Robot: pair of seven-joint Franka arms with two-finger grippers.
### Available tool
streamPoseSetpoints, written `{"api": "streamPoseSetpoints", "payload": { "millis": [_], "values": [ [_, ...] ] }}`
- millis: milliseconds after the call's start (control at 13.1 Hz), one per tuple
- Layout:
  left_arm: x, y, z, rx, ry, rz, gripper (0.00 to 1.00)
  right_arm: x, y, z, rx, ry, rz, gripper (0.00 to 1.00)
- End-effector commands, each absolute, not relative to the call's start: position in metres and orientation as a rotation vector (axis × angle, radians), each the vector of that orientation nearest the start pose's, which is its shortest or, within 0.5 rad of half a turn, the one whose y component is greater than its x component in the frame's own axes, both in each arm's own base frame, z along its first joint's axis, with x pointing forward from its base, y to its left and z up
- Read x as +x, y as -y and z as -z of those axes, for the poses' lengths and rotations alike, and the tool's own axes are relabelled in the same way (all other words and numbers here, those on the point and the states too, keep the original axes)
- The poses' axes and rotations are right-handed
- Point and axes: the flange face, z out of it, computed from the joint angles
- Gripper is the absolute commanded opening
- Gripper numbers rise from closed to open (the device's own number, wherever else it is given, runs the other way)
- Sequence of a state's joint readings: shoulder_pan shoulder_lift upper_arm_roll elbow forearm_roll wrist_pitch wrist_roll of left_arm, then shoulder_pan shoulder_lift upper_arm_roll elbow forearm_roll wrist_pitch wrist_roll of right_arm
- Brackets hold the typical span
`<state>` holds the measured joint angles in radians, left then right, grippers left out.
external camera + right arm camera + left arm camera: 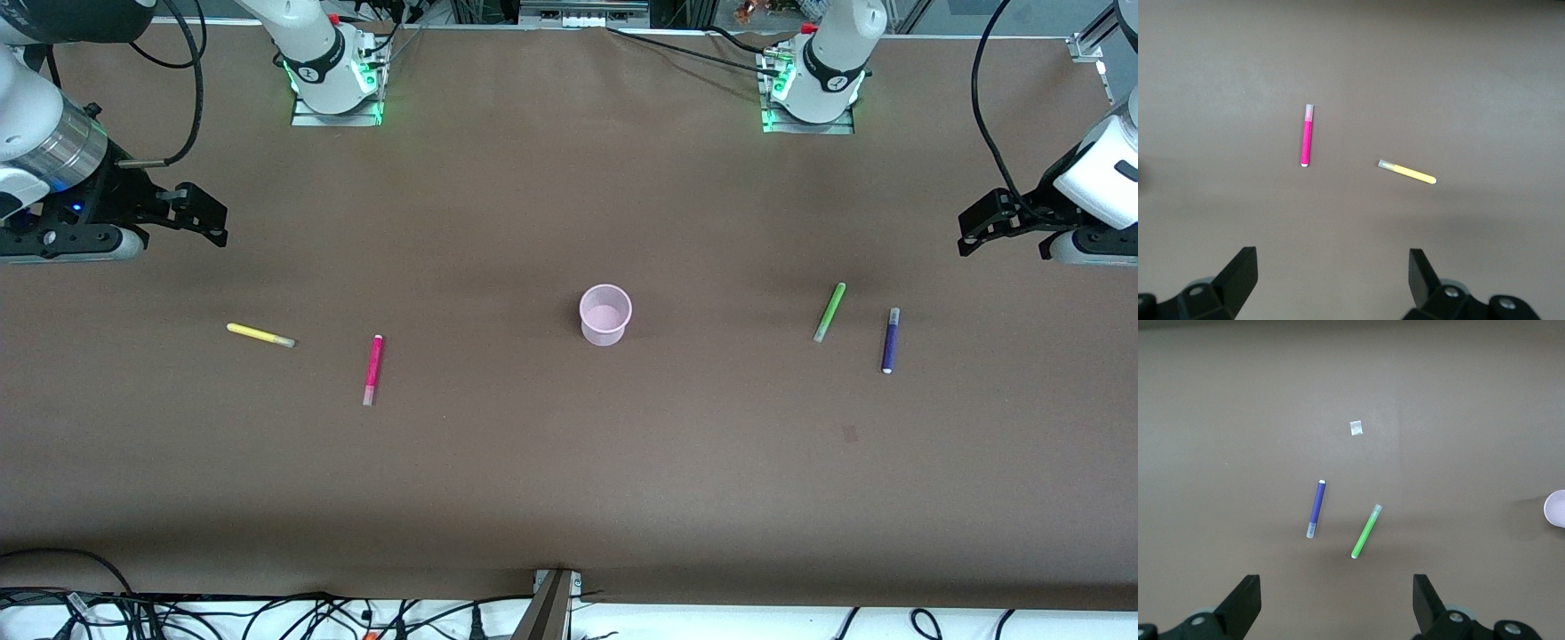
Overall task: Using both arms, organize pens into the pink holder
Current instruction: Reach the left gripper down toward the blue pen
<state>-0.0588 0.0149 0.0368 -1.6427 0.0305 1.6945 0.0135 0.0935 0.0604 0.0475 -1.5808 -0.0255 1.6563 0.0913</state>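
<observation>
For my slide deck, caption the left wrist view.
Open left gripper above the purple pen and green pen lying apart on the brown table.

Pink holder [605, 313] stands mid-table between two pairs of pens.

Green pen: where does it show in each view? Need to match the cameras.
Front view: green pen lies on the table toward the left arm's end, between the pink holder and the purple pen.
Left wrist view: green pen mid-frame, beside the purple pen.
Right wrist view: not in it.
Shared landmark: the purple pen alongside.
</observation>
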Motion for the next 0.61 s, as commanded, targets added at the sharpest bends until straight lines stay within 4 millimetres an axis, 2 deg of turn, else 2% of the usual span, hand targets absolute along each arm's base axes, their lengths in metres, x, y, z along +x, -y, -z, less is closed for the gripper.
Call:
{"api": "streamPoseSetpoints", "payload": {
  "millis": [0,77,230,459,536],
  "values": [
    [0.581,0.000,-0.572,-3.089,-0.058,-0.031,1.00,0.573,-0.079,-0.594,-3.148,0.073,0.004,1.00],
    [0.587,0.000,-0.544,-3.085,-0.063,-0.142,1.00,0.574,-0.077,-0.594,-3.148,0.069,0.004,1.00],
    [0.603,-0.009,-0.502,-3.062,-0.057,-0.256,1.00,0.573,-0.080,-0.594,-3.148,0.078,0.004,1.00],
    [0.621,-0.022,-0.443,-2.970,-0.262,-0.306,1.00,0.573,-0.082,-0.595,-3.147,0.085,0.009,1.00],
    [0.624,-0.037,-0.416,-2.975,-0.260,-0.301,1.00,0.573,-0.083,-0.594,-3.147,0.088,0.004,1.00]
  ]
}}
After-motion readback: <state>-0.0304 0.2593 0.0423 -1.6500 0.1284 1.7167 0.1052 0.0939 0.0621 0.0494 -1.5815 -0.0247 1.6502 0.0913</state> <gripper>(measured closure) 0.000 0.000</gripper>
